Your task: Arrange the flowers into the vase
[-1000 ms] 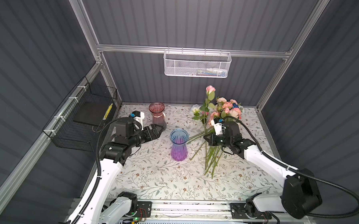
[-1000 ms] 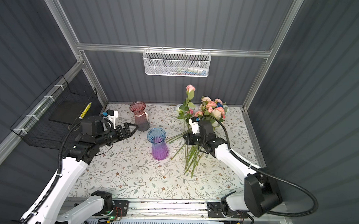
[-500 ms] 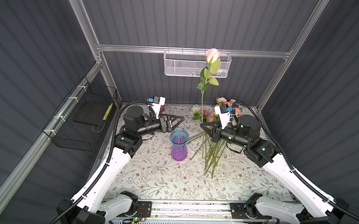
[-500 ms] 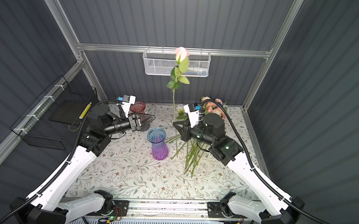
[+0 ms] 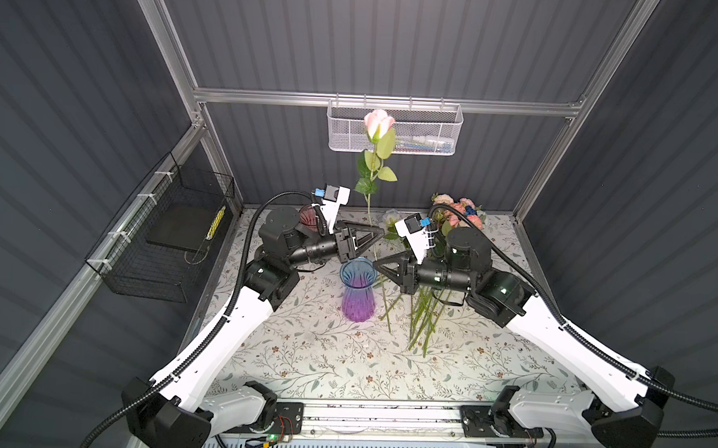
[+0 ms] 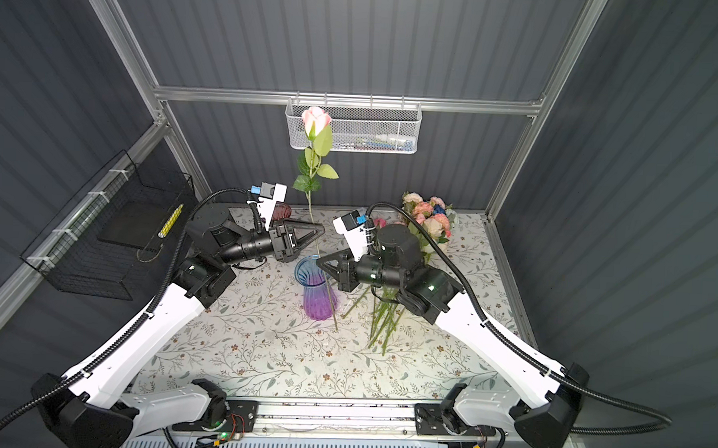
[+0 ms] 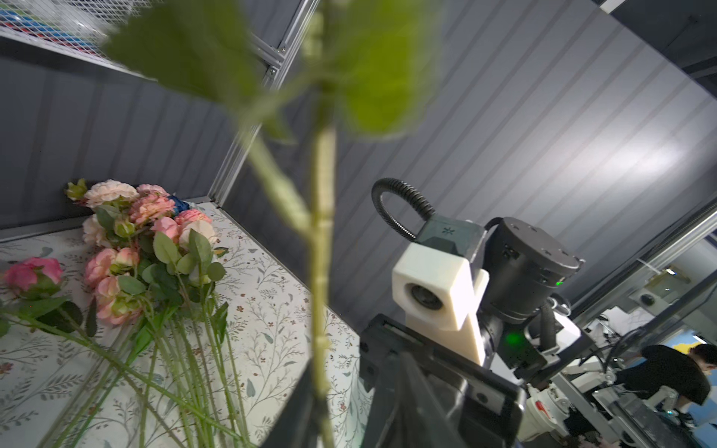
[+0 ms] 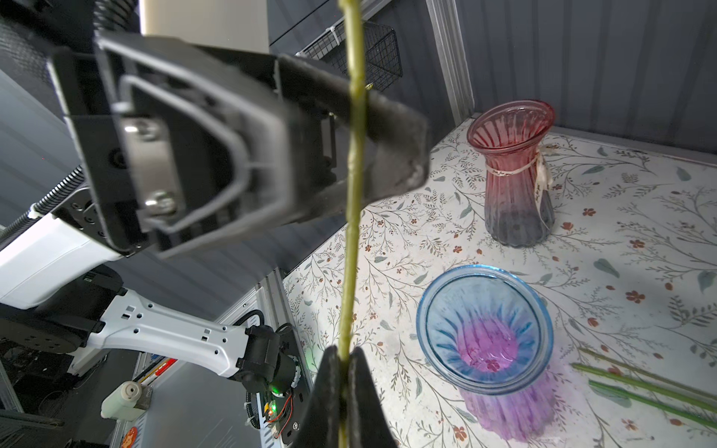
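Right pincer (image 5: 378, 268) fully clamped on upright pink rose (image 5: 378, 124); left pincer (image 5: 380, 233) closing around same stem higher, right of blue vase (image 5: 358, 300).

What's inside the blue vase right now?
Nothing. The right wrist view looks down the blue vase to its bare purple bottom. The held rose hangs beside it with its stem outside. No part of the inside is covered.

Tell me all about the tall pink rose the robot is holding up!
The pink rose stands almost upright above the table. It has a pale pink bud on top, green leaves below and a long thin green stem, plastic-looking. The right gripper pinches the stem low down; the left gripper is closing around it just above. The stem's end reaches down beside the blue-purple vase, not inside it.
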`<state>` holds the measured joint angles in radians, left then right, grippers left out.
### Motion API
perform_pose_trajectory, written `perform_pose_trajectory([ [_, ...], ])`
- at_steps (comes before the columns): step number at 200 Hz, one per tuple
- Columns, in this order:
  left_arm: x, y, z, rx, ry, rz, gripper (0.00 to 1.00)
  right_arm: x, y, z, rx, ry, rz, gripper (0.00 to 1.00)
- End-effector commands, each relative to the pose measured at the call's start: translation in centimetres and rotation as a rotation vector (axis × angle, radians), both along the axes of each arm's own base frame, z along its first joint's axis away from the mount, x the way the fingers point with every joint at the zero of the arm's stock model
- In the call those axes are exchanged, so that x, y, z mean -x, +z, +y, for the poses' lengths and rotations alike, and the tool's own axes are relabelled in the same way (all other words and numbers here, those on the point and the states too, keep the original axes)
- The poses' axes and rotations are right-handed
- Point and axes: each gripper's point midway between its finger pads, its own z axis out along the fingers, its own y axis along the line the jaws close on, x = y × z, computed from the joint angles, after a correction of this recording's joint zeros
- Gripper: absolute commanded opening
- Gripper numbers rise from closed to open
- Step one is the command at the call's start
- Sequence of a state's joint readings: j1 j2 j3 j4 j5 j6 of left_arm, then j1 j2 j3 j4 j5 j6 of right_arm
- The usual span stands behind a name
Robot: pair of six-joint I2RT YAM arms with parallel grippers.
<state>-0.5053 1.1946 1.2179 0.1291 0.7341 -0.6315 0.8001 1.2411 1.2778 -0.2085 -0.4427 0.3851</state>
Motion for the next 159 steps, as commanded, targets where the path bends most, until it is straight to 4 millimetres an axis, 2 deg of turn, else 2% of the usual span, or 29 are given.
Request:
perform_pose_trajectory([
  [1, 0.4, 2.1, 0.1, 0.013, 0.003, -0.074, 0.12, 0.4, 1.3, 0.0, -0.018, 0.01, -0.01, 0.0],
  [13, 0.3, 2.3, 0.3, 0.001, 0.022, -0.089, 0.0, 0.4, 1.0, -0.1, -0.013, 0.003, -0.008, 0.0],
  [32, 0.0, 3.0, 0.6, -0.021, 0.057, -0.12, 0.0, 0.4, 1.0, -0.6, -0.009, -0.014, -0.011, 0.15],
  [51, -0.3, 3.9, 0.9, -0.055, 0.091, -0.17, 0.0, 0.5, 1.1, -1.4, -0.01, -0.046, -0.025, 0.39],
  [58, -0.7, 3.8, 1.0, -0.079, 0.113, -0.184, 0.0, 0.5, 1.3, -1.7, -0.013, -0.059, -0.034, 0.43],
  [61, -0.4, 5.2, 1.3, -0.071, 0.124, -0.221, 0.0, 0.6, 1.4, -2.0, -0.014, -0.069, -0.043, 0.45],
  [73, -0.8, 6.4, 1.8, -0.094, 0.174, -0.276, 0.0, 0.2, 1.5, -3.0, -0.008, -0.122, -0.067, 0.52],
  [83, -1.4, 7.2, 2.4, -0.123, 0.228, -0.323, 0.0, 0.6, 2.3, -4.2, -0.018, -0.155, -0.096, 0.53],
  [117, -3.0, 9.5, 3.4, -0.186, 0.347, -0.45, 0.0, 0.9, 2.8, -6.8, -0.002, -0.235, -0.132, 0.55],
  [132, -4.0, 9.2, 3.4, -0.212, 0.375, -0.463, 0.0, 1.1, 2.9, -7.6, 0.0, -0.263, -0.141, 0.56],
  [159, -5.9, 6.9, 2.8, -0.243, 0.395, -0.441, 0.0, 1.4, 3.0, -8.7, -0.002, -0.289, -0.149, 0.57],
])
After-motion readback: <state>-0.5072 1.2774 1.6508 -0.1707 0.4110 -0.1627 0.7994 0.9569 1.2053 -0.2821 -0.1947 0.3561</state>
